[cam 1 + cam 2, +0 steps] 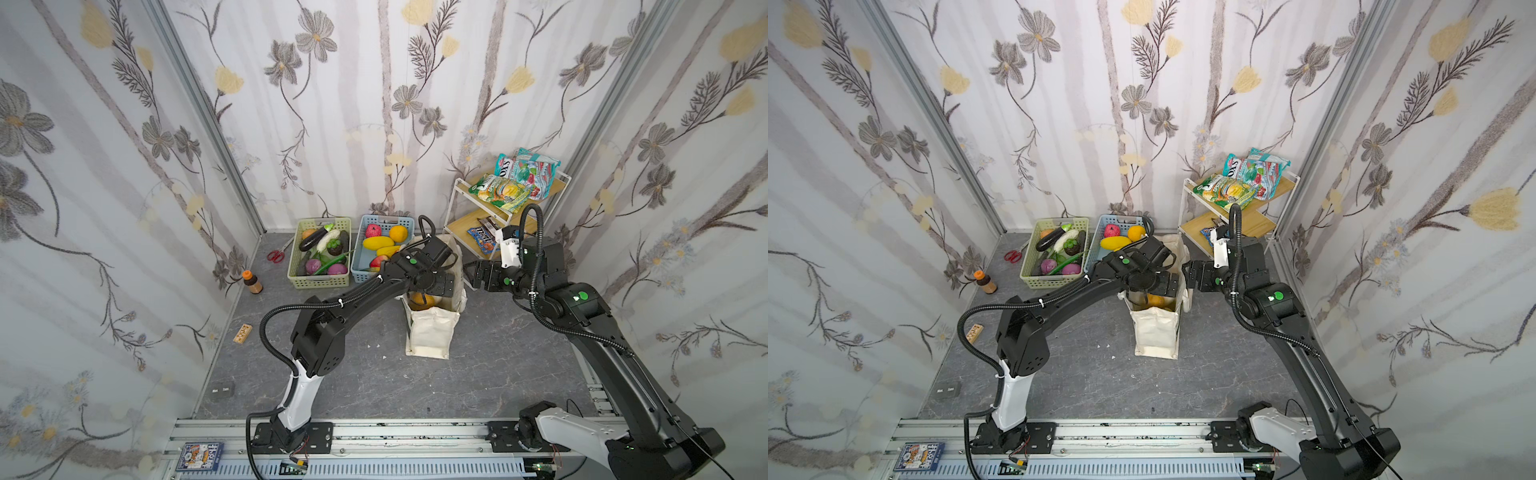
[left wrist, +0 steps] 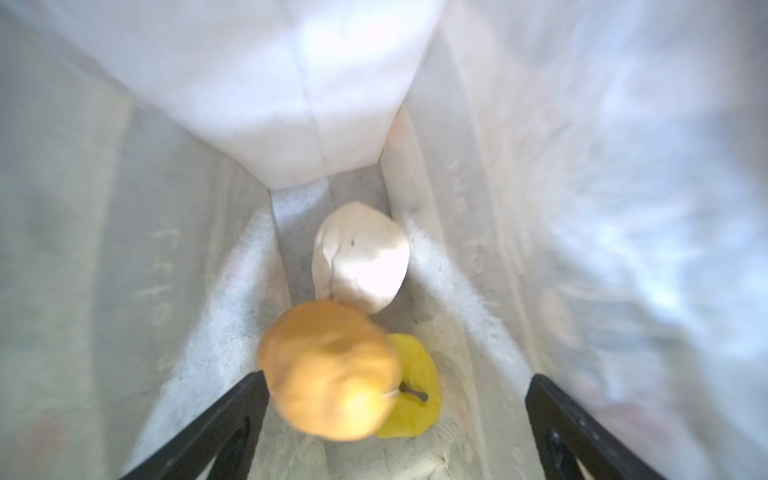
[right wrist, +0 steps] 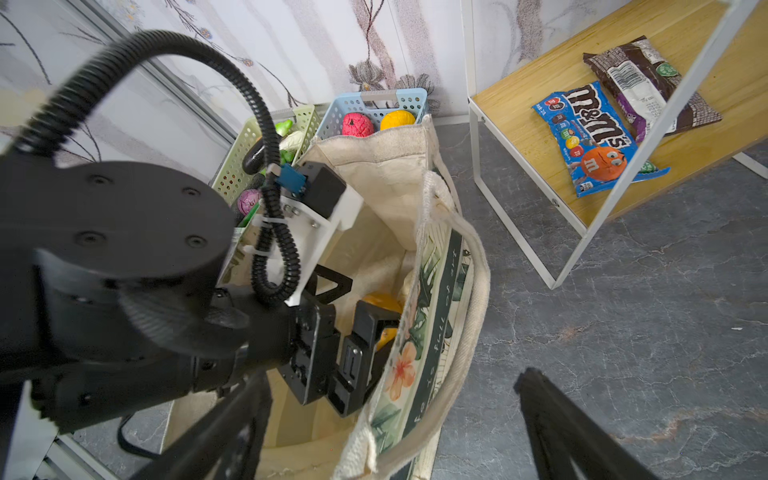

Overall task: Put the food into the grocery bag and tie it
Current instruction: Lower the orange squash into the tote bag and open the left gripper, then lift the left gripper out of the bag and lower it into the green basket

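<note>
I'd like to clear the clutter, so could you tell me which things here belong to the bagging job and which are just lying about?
Job: grocery bag; orange fruit inside it; toy fruit in the blue basket; toy vegetables in the green basket; blue candy packet.
Lying about: red scissors; small bottle; wooden block; printed box.

Red scissors [image 1: 275, 256] on grey floor [image 1: 374, 374], just beside green basket [image 1: 320, 283]; blue basket [image 1: 388, 221] next to that. Small orange-capped bottle [image 1: 252, 282] and wooden block [image 1: 242, 333] further left.
</note>
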Robot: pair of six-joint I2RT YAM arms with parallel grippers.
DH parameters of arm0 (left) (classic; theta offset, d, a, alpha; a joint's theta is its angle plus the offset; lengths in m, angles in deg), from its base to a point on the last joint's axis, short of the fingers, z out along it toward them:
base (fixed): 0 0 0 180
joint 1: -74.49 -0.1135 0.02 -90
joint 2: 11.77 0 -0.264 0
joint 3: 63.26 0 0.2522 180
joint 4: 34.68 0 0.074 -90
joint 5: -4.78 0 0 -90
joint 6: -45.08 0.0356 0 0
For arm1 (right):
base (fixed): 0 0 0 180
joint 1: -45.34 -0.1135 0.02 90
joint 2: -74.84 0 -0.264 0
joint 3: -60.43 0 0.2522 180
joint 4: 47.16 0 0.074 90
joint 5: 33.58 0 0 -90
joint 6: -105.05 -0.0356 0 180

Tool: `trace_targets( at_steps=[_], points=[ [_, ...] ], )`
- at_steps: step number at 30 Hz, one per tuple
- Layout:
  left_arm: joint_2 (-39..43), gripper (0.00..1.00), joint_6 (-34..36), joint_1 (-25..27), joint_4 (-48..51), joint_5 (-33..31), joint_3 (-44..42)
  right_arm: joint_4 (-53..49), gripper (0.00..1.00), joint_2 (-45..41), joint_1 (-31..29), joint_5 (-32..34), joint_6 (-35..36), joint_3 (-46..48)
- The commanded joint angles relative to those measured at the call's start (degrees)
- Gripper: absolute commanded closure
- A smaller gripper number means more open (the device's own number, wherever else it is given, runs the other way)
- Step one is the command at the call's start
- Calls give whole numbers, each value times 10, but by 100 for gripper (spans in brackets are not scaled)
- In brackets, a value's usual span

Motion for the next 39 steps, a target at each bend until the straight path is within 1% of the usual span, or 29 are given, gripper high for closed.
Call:
trace_targets(
  at_steps=[1,11,15,19,21,26,32,35,39],
  points=[
    [18,0,-1,-1,14,-18,22,13,8,0,0,-4,1,3],
    [42,0,20,-12,38,-57,100,23,8,3,0,-24,0,-5],
    [55,0,27,-32,46,-79,113,27,8,14,-6,-36,1,-13],
    [71,0,32,-61,61,-112,108,33,8,27,-31,-34,1,-32],
    [79,0,32,-76,65,-128,97,33,8,38,-47,-30,2,-46],
    [109,0,31,-120,56,-140,46,37,8,67,-84,-22,3,-82],
    [145,0,37,-181,23,-149,-29,46,8,101,-112,-22,-1,-115],
    [156,1,67,-205,-4,-155,-70,50,8,112,-118,-22,-3,-123],
    [160,1,135,-230,-32,-177,-112,48,8,122,-120,-22,-3,-131]
  ],
)
